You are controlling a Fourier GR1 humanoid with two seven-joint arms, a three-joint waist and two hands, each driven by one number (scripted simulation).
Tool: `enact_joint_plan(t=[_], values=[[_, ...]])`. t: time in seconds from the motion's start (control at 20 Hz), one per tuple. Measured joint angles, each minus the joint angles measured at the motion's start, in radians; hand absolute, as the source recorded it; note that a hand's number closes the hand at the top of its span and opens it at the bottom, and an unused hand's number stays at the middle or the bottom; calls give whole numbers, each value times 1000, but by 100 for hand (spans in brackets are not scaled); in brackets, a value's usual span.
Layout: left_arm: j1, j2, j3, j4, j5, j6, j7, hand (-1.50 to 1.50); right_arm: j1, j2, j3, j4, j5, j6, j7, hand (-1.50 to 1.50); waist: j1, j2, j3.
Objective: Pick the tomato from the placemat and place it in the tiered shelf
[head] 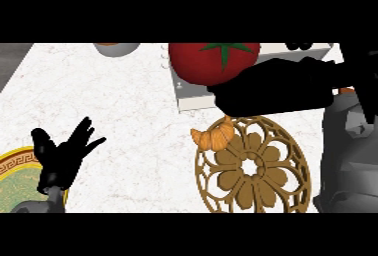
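Observation:
The red tomato [198,62] with its green stem shows large at the top centre, raised over the white tiered shelf [193,98]. My right hand [280,87] is curled round the tomato's lower right side and hides that part of it. The round brown openwork placemat [251,170] lies below, on the marble counter, with no tomato on it. My left hand [66,155] rests open at the lower left, fingers up, apart from all of these.
An orange croissant [212,137] lies at the placemat's upper left rim. A yellow-rimmed green plate [13,172] sits at the left edge beside my left hand. A bowl [117,48] shows at the top left. My right forearm [351,150] fills the right side.

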Motion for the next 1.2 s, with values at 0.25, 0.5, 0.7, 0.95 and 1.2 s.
enact_joint_plan(t=[0.25,0.5,0.7,0.95,1.2], values=[[-4,-4,1,-4,-7,-7,5,0,-122,-68,-107,179,-22,23,-50,150,5,3,0],[-6,-2,8,-11,-4,-24,15,0,-195,-126,-163,381,-44,44,-135,150,10,6,-1],[-4,-14,8,-10,-18,-22,7,0,-226,-164,-171,509,-47,56,-217,150,12,7,0],[-13,-24,13,3,-39,-15,8,0,-211,-188,-158,620,-21,32,-328,150,12,7,2],[-20,-29,27,11,-41,-28,4,0,-233,-192,-151,746,21,-32,-410,150,14,8,2]])
